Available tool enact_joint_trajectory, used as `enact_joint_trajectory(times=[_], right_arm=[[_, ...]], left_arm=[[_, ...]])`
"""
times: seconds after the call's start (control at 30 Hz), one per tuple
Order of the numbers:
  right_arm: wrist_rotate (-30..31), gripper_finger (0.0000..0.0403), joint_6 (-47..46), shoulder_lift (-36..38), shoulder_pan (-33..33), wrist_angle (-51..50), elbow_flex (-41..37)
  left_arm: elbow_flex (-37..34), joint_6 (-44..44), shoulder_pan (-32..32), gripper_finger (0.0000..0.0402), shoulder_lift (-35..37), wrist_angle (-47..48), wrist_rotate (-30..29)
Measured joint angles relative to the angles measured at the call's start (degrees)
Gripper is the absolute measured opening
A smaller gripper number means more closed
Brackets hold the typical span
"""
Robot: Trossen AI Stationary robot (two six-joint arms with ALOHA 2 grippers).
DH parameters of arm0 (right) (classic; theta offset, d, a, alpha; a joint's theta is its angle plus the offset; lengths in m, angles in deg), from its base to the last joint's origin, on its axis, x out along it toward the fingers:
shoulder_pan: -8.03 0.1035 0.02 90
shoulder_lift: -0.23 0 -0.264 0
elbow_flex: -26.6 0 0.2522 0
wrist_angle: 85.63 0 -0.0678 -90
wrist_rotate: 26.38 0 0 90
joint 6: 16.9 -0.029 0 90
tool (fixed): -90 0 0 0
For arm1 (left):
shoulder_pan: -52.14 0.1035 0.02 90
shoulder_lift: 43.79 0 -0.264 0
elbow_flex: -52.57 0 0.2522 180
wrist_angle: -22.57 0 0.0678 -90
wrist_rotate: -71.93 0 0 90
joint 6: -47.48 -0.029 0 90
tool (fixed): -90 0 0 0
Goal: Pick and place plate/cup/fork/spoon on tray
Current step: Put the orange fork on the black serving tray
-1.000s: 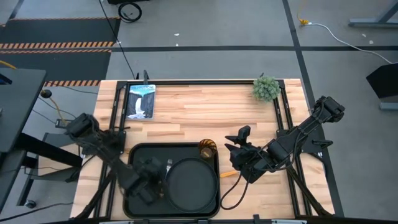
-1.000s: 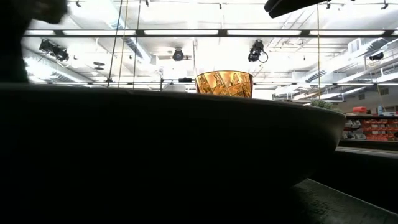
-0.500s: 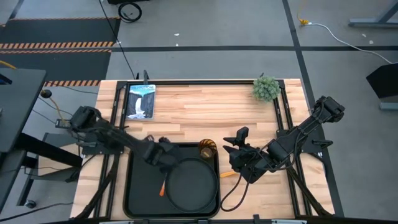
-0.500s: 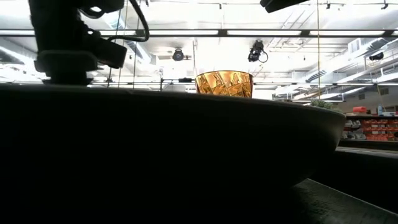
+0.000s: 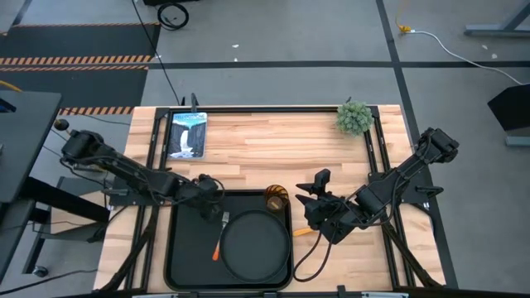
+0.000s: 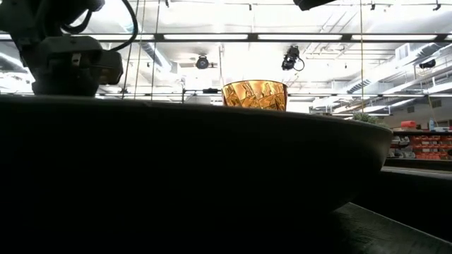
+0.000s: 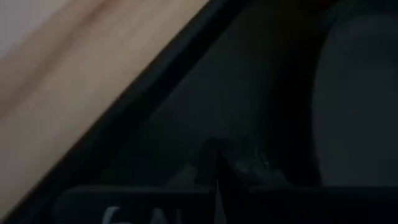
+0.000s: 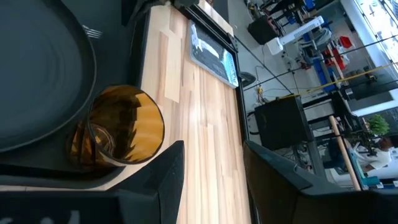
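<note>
The black tray (image 5: 180, 248) lies at the table's near edge. On it rest the round black plate (image 5: 257, 246), the amber cup (image 5: 276, 199) in its far right corner, and the fork (image 5: 221, 236), left of the plate with its tines pointing far. An orange handle (image 5: 302, 232), probably the spoon's, lies on the wood right of the tray, its head hidden under my right arm. My left gripper (image 5: 214, 195) is shut on nothing over the tray's far left part. My right gripper (image 5: 313, 189) hangs open right of the cup (image 8: 118, 134).
A framed picture (image 5: 187, 134) lies at the far left of the table and a small green plant (image 5: 354, 117) stands at the far right. Bare wood stretches between them. In the low view the plate's rim (image 6: 212, 176) fills the foreground.
My left gripper has drawn back from over the tray's near left part, going toward the far edge to the tray's far left part. The fork, half covered by the gripper before, now lies in full view beside the plate. My right arm has kept still.
</note>
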Motion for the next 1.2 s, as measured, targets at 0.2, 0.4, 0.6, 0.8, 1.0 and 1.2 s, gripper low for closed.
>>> enact_joint_trajectory(times=[0.2,0.4,0.6,0.8,1.0,1.2], right_arm=[[-1.12,0.0171,-0.01,0.0,0.0,0.32,0.0],[-1.5,0.0171,-0.02,0.0,0.0,0.76,0.0],[-1.54,0.0171,0.0,0.0,0.0,1.51,0.0],[-1.54,0.0171,0.31,0.0,0.0,1.52,0.0],[-1.54,0.0169,0.42,0.0,0.0,1.6,0.0],[-1.52,0.0169,0.42,0.0,0.0,1.66,0.0]], left_arm=[[-1.11,-2.6,-0.07,0.0082,-1.87,-5.16,1.23],[-1.05,-5.7,-0.07,0.0134,-5.2,-11.7,5.45],[-1.05,-4.8,-0.04,0.0131,-7.92,-11.78,5.92],[-1.05,-4.79,-0.07,0.0118,-9.77,-12.83,7.77],[-1.03,-5.06,-0.07,0.0117,-11.11,-14.58,8.01],[-1.03,-5.89,-0.07,0.0116,-11.14,-14.72,7.98]])
